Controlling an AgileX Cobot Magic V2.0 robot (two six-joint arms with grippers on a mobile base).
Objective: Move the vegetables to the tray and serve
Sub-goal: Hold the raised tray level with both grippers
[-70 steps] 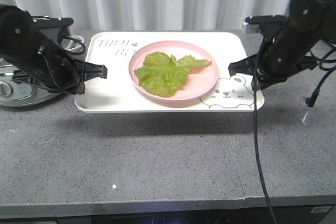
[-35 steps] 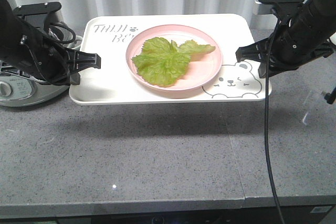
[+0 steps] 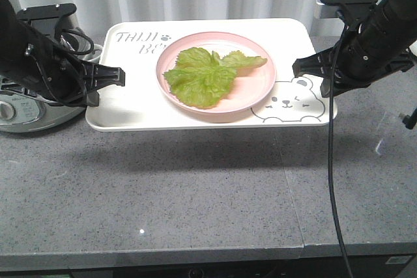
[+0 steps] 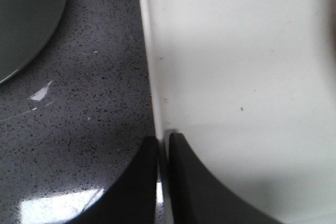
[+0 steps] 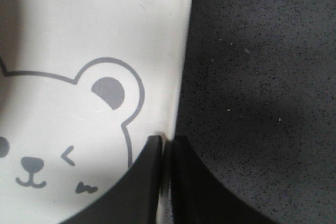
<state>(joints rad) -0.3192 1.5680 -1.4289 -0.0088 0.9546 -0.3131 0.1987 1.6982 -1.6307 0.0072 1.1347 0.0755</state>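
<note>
One flat, crinkled bright-green lettuce leaf (image 3: 205,75) lies spread across the round pink plate (image 3: 258,93), its paler stem end pointing toward my right arm. The plate sits in the middle of the large cream-white rectangular tray (image 3: 130,112), between the grey lettering (image 3: 140,38) at the far left corner and the bear-face drawing (image 3: 290,103) at the near right corner.

I have the tray held clear of the bench, with its shadow falling on the stone below. My left hand (image 3: 114,77) is clenched on the tray's left rim; the left wrist view shows both black fingers of the hand (image 4: 164,139) pinching the raised edge of the tray (image 4: 236,66). My right hand (image 3: 301,68) grips the opposite rim, and its wrist view shows the hand (image 5: 165,139) closed on the tray (image 5: 79,24) just beside the bear's ear.

Compared with a second ago, the tray is higher and its far edge has risen. Since half a second ago nothing visibly shifts.

Below is the grey speckled stone bench (image 3: 195,187), and a round silver cooker (image 3: 19,114) stands behind my left arm.
</note>
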